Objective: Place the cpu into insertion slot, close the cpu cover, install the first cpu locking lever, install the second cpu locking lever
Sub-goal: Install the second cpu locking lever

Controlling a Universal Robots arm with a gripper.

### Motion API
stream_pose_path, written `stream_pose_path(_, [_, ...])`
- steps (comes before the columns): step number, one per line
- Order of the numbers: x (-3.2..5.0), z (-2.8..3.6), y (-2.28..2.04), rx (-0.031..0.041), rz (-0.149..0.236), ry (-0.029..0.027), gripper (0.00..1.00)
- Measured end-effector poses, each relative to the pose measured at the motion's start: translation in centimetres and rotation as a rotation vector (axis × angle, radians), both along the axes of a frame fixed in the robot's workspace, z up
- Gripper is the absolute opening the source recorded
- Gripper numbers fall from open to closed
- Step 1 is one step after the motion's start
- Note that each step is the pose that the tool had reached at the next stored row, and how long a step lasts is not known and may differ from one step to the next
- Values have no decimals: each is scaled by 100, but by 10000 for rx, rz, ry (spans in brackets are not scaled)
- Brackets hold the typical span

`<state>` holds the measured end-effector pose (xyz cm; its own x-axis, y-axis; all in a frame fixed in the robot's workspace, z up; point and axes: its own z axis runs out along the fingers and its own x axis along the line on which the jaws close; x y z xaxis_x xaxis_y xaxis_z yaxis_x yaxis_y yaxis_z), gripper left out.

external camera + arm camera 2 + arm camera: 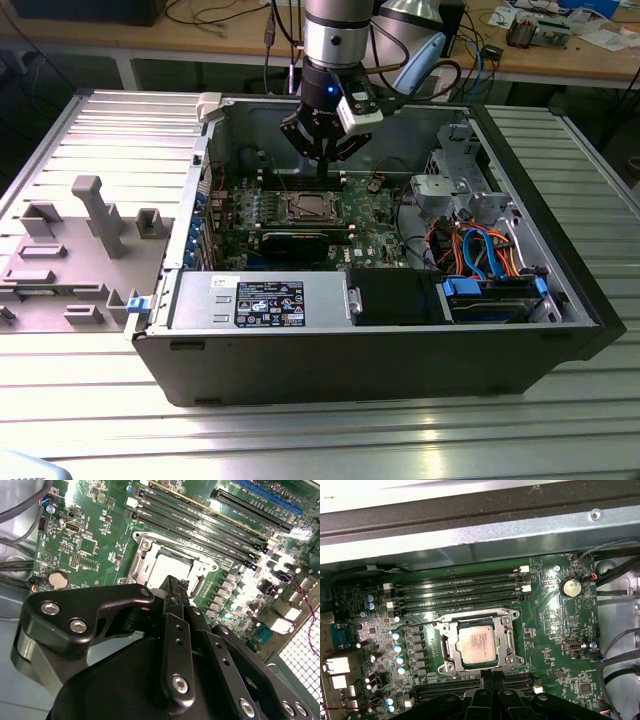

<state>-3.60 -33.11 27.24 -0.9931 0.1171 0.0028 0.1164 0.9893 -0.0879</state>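
One cpu (pixel 476 647) sits flat in the insertion slot (pixel 443 650) on the green motherboard (pixel 555 630), and one cpu cover (pixel 509 639) frames it, lying down around the chip in the first wrist view. Two banks of long memory slots (pixel 460 592) flank the socket. One gripper (pixel 327 160) hangs over the board inside the open computer case (pixel 400 350), just beside the socket, its fingers (pixel 176 645) pressed together and holding nothing. One coin battery (pixel 570 587) gleams near the board's edge.
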Motion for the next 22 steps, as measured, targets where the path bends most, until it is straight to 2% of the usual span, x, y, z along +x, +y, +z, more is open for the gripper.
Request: stream_pose_path(22, [0, 0, 0, 8, 202, 0, 11])
